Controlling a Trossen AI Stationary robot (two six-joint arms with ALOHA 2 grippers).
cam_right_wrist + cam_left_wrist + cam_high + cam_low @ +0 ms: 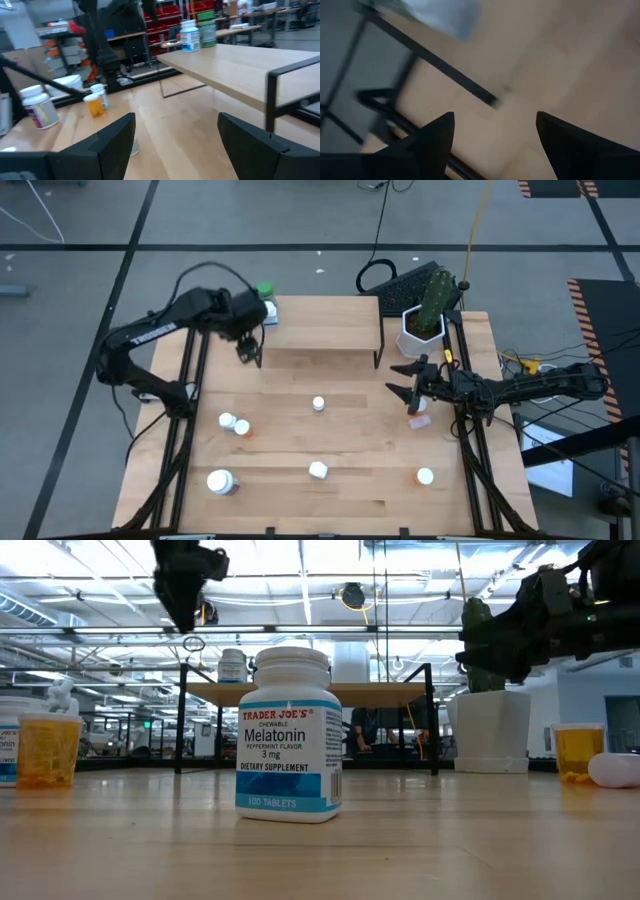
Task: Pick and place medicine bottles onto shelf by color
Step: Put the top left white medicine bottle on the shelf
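Bright overhead lighting; left wrist view heavily blurred, perhaps by motion.

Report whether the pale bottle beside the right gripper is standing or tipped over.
Tipped over. The pale bottle lies lengthwise on the table in the high view; the low view shows it on its side.

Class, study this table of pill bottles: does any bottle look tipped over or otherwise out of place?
Yes. One pale bottle lies on its side on the table beside the right gripper, while the other bottles on the table stand upright. The low view shows it toppled at the right edge.
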